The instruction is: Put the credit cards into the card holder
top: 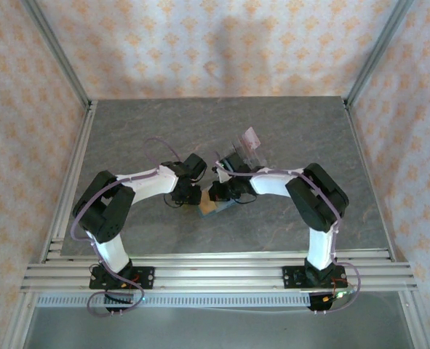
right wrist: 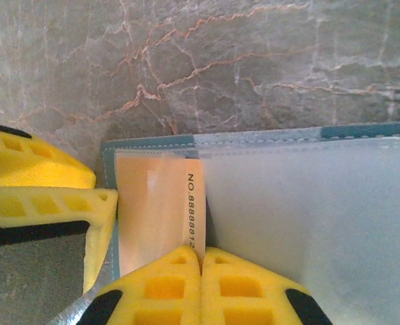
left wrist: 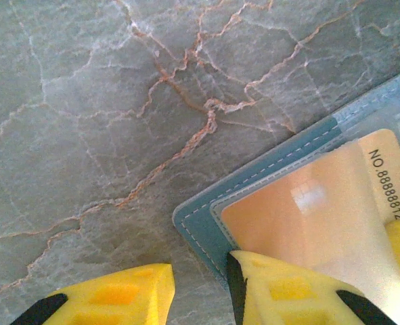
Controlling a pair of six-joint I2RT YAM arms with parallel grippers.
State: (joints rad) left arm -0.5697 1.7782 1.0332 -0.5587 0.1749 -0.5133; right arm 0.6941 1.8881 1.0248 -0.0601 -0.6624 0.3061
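Overhead, 2 arms (top: 149, 178) meet; up close, right gripper (right wrist: 201, 261) clenched at the card (right wrist: 152, 203) in card holder (right wrist: 145, 141), left gripper (left wrist: 201, 267) parted.

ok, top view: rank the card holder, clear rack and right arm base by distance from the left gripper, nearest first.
1. card holder: right beside the left gripper, mid-table.
2. clear rack: farther back and to the right, with a pink card standing in it.
3. right arm base: near edge, far right.
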